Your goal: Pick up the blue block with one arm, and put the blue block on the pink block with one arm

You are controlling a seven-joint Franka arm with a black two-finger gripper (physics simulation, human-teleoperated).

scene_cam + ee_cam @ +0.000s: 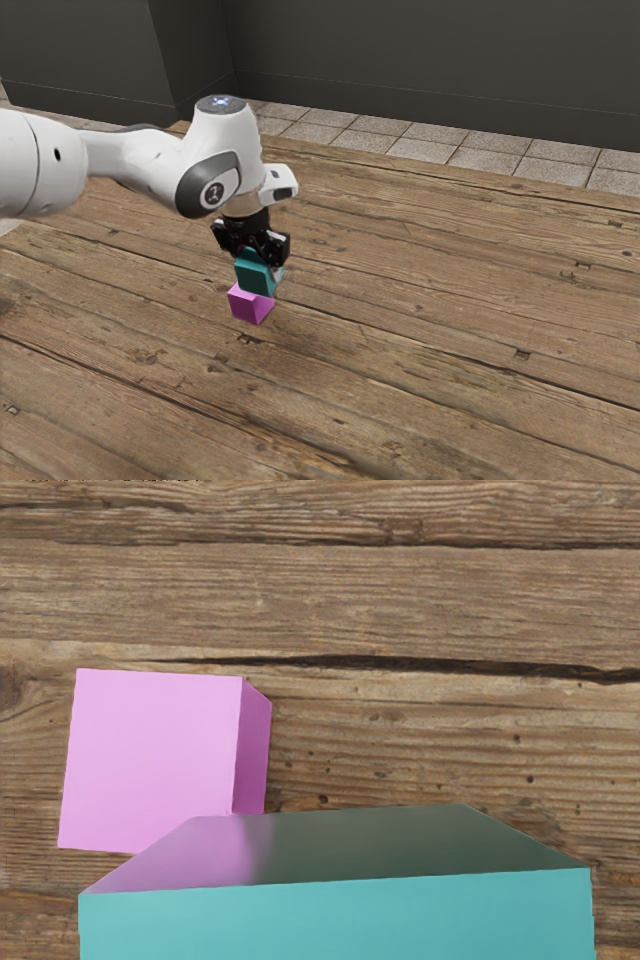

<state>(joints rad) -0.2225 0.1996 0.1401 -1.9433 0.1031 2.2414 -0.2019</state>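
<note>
**Blue block held over the pink block**

The wooden plank table (450,330) takes up most of the exterior view. It has weathered boards, dark knots and a long crack between planks. Beyond its far edge are a strip of pale tiled floor (450,145) and a dark wall (400,50).

The white Franka arm (130,165) enters from the exterior view's left and bends down over the middle of the table, with its hand pointing straight at the boards.

The black gripper (256,258) is clamped on the blue block (252,277), which renders as teal. One finger presses on each of two opposite sides near the top of the block.

In the exterior view the blue block sits directly above the pink block (248,304). Its lower edge meets the pink top face, shifted a little toward the exterior view's right. I cannot tell whether it rests there or hangs just clear.

In the wrist view the blue block (340,910) looms close under the hand, its side face tinted pink at one end. The pink block (150,760) lies lower on the table (450,610), partly covered by the blue one and clearly off-centre from it. It stands flat on the planks, square and upright.
</note>
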